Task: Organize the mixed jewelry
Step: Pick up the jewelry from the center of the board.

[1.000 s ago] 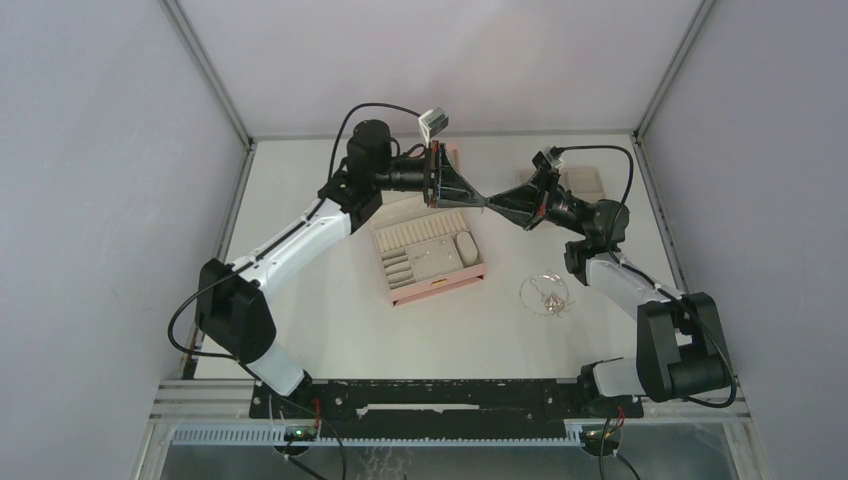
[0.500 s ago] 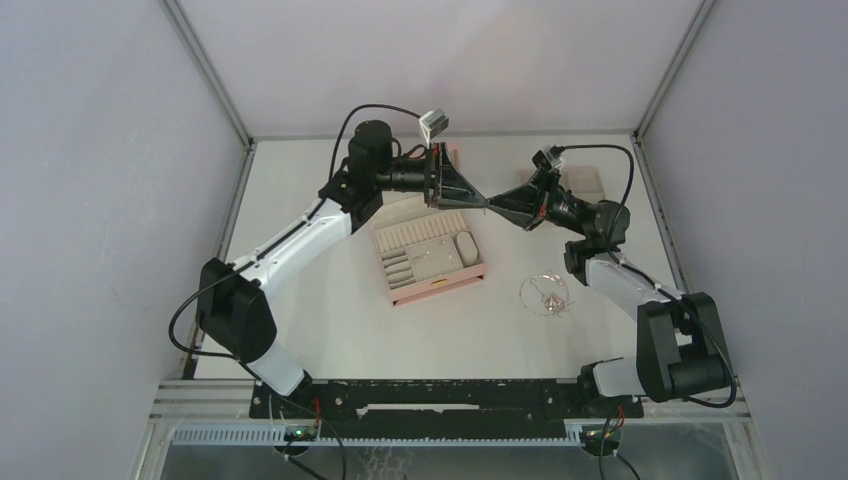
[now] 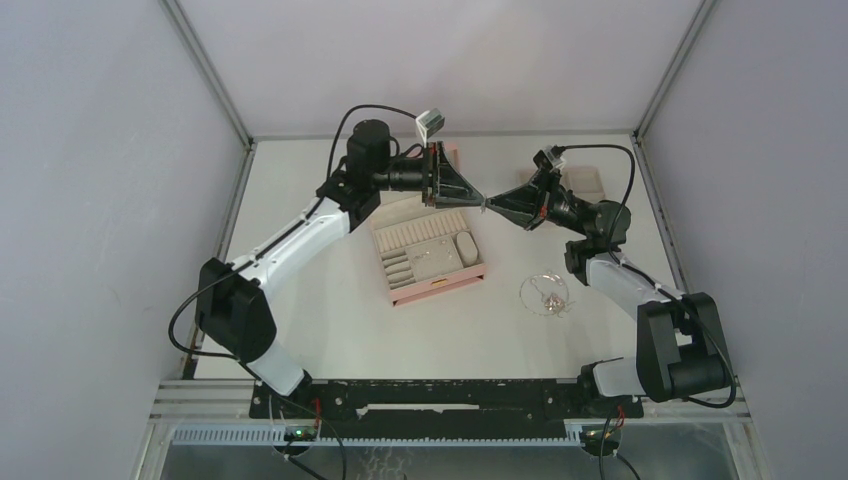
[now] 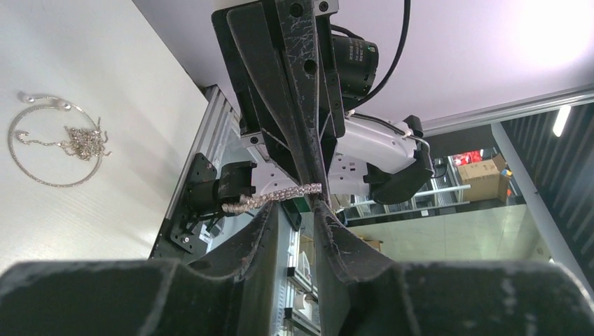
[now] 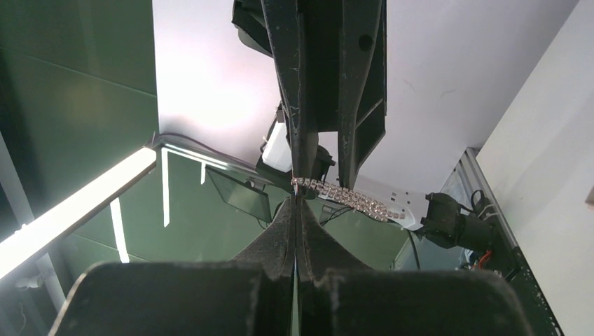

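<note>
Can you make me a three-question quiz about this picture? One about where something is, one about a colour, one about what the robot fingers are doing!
1. Where is the jewelry pile?
A) on the table, right of the pink box
B) inside the box
C) on the floor

2. What colour is the box's outside?
A) blue
B) green
C) pink

3. Which fingers pinch the short chain?
A) left fingers
B) right fingers
C) neither

Answers: 1 A, it lies on the table beside the box. 2 C, its front wall is pink. 3 B, they are shut on it; the left fingers stand apart.
</note>
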`<control>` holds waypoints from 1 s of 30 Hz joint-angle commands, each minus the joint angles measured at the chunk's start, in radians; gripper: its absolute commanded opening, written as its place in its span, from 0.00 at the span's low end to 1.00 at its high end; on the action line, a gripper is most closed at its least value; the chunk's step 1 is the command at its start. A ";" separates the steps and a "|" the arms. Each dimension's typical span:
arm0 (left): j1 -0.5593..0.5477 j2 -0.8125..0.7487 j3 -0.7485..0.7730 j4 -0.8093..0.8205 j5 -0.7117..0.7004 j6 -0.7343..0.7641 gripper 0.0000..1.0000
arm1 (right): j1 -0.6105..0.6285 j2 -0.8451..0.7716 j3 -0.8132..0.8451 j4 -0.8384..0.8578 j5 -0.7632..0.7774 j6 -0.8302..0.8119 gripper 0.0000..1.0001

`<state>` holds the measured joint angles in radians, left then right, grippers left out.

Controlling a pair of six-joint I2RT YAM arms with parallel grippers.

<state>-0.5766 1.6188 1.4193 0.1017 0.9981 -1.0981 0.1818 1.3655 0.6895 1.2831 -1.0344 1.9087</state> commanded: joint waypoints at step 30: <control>0.040 -0.266 0.063 -0.441 -0.116 0.845 0.47 | -0.056 -0.025 0.103 -0.077 -0.270 -0.197 0.00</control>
<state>-0.5434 1.4776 1.4708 -0.3115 0.9360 -0.6113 0.1307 1.3533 0.7307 1.1988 -1.1976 1.7519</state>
